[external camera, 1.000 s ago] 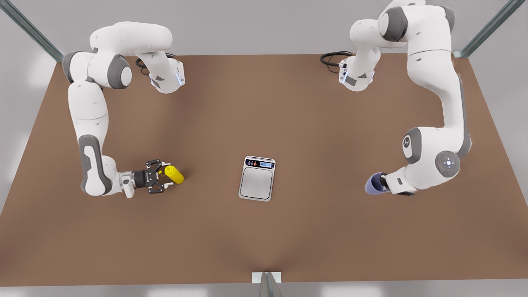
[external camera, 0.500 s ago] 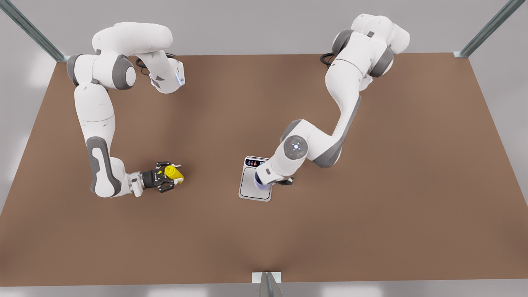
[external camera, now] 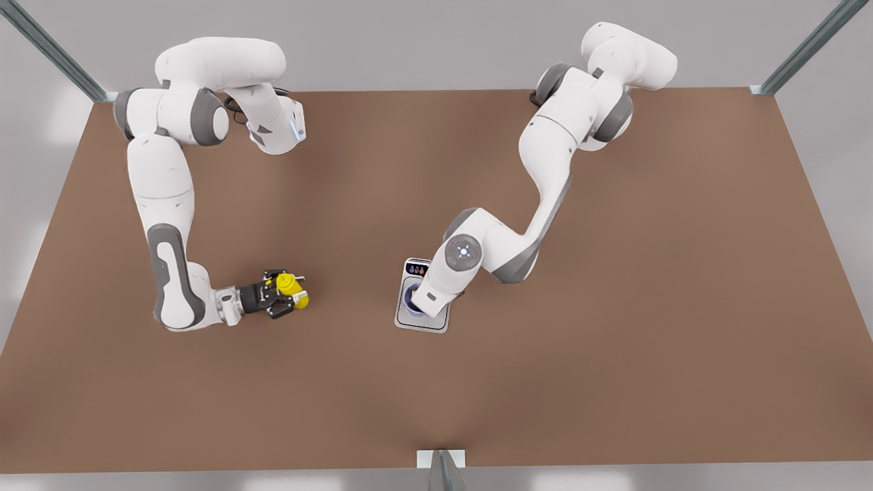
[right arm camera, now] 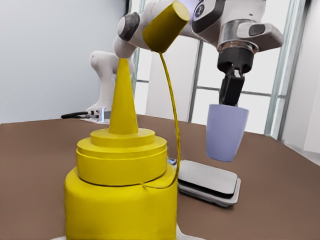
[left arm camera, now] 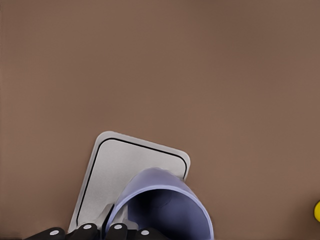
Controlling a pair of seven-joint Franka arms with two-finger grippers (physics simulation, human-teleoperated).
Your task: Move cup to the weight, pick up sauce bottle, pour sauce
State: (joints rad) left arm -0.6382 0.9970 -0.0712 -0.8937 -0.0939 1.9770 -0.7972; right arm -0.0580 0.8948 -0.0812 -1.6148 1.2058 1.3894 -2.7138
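Step in hand: the left gripper (right arm camera: 233,90), clamped on the rim of the cup (external camera: 413,300), hangs it just above the weight (external camera: 423,295) at frame centre; not yet set down.
Right gripper (external camera: 278,297): lower left of the front view, fingers around the upright sauce bottle (external camera: 292,289) on the table (external camera: 614,382); whether they pinch it, I cannot tell.
Next move: lower the cup squarely onto the grey plate, release, withdraw.

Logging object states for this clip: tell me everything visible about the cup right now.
The cup is a small, pale lavender-blue, handleless round cup with plain matte sides and a dark hollow inside. The left gripper holds it by the rim, fingers pinching the wall. It hangs slightly tilted above the weight, over the grey plate; the right wrist view shows a gap beneath it, so it has not landed yet.
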